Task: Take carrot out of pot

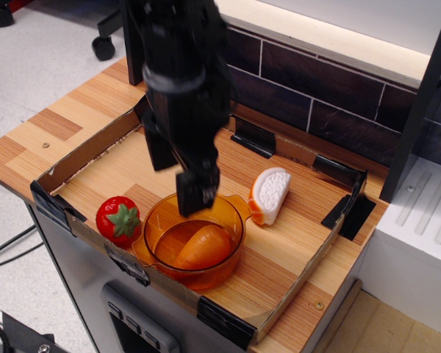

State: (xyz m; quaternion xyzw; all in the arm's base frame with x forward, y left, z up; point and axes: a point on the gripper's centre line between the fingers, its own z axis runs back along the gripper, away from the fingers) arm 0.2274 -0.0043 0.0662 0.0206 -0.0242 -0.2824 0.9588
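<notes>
Carrot removal is at the approach step; nothing is gripped yet. Largest item: the black gripper (182, 184), hanging over the far rim of the pot. One finger (198, 193) reaches the rim; a second hangs further left at about shoulder height to it. Its gap appears open and empty, though motion blur prevents a firm reading. The wooden tray (294, 250) with cardboard walls carries all items. The pot (195, 239) sits at the near edge. The carrot (203, 247) lies on its side inside the pot, toward the near right. A white slice (270, 195) stands right of the pot; a strawberry (117, 220) touches its left handle.

Next move, by judgement: shift slightly nearer, descend, straddle the carrot, close.
</notes>
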